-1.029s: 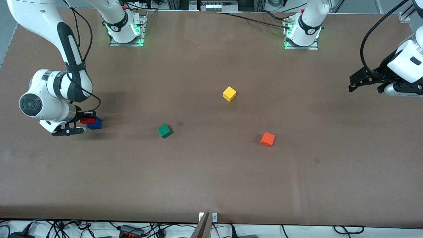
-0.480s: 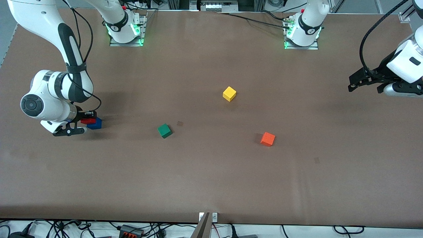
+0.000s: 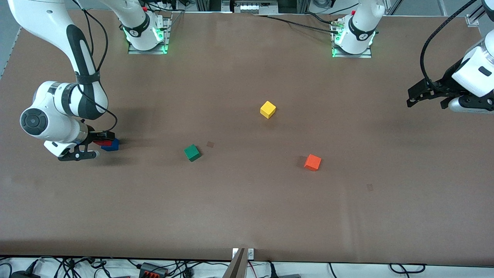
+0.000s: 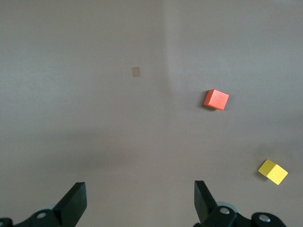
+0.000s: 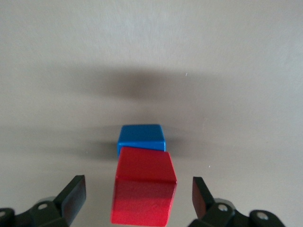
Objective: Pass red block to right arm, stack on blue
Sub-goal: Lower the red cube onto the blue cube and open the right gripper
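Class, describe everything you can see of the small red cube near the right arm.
The small bright-red cube is plain, matte and sharp-edged. It sits on top of the dark-blue cube, slightly offset, at the right arm's end of the brown table. The right tool straddles it, open; neither finger touches it.

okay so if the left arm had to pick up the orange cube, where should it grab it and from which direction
Take the orange cube from straight above, with the fingers closing on two opposite upright side faces. It lies flat on the table, turned a little askew to the table's edges, so the left gripper, now open over its own end of the table, should probably rotate to match those faces. No other cube crowds it.
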You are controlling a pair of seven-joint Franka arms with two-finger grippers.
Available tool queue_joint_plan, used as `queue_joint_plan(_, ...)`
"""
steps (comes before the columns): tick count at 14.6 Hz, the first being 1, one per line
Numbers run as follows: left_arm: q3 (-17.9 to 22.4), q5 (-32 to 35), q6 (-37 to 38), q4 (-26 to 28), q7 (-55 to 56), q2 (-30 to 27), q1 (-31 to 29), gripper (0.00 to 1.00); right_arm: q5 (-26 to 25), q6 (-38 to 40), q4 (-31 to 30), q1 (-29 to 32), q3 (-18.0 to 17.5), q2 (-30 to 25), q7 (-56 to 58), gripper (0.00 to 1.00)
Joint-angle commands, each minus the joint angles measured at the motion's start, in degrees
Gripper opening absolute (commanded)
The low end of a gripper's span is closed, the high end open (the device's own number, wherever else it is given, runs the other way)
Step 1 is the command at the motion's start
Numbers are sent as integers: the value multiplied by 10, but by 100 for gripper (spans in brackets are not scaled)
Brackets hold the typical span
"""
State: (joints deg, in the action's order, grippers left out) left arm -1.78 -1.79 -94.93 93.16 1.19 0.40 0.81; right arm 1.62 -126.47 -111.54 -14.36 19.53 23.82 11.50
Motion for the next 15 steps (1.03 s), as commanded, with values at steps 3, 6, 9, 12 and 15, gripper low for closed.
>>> queue_joint_plan(3,-2,12,14,-20,7,9,0,100,2,152,89,-3,-5,-28,-54,100)
queue_joint_plan(6,-2,12,14,-21,7,9,0,100,1,264,189,-2,-5,-28,-58,100)
queue_joint_plan(9,-1,12,15,-21,8,9,0,100,0,349,276,-1,-1,-29,-53,100)
queue_joint_plan(12,-1,12,15,-21,10,9,0,100,0,402,337,0,3,-36,-52,100)
queue_joint_plan(15,-1,11,15,-21,10,9,0,100,0,416,344,0,-1,-73,-54,100)
